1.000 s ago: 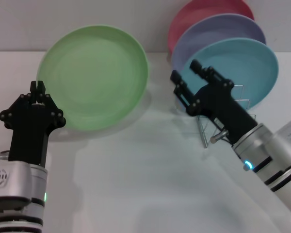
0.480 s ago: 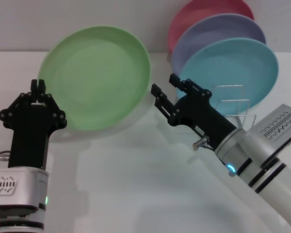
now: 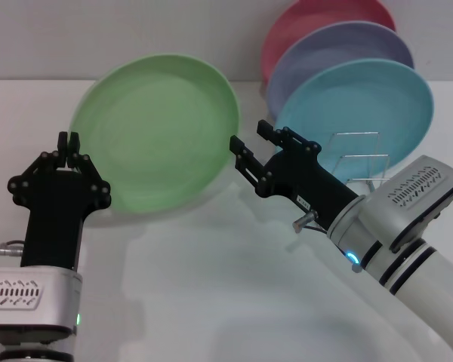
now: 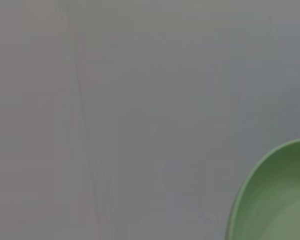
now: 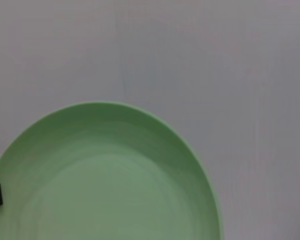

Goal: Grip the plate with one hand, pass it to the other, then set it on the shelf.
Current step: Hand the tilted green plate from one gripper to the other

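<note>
light green plate [image 3: 157,130] is up off the white table [image 3: 211,286], tilted so its hollow face looks toward us in the head view. we see our left gripper [image 3: 66,143] pinched onto the plate's lower left rim, fingers closed together on the edge, so that's what's carrying it. the left wrist view only catches a curved slice of the plate against the grey wall.

our right gripper [image 3: 249,143], the arm with the blue light, is reaching in from the right with its two fingers spread apart, tips just beside the plate's right rim. we can't tell if they're touching it; nothing is clamped. the right wrist view looks straight into the plate's face.

behind the right arm sits the wire shelf [image 3: 359,162], with a turquoise plate [image 3: 370,105] standing in it, a lavender plate [image 3: 340,45] behind that and a pink plate [image 3: 317,15] at the back. the green plate is well to the left of the shelf, not in it.
</note>
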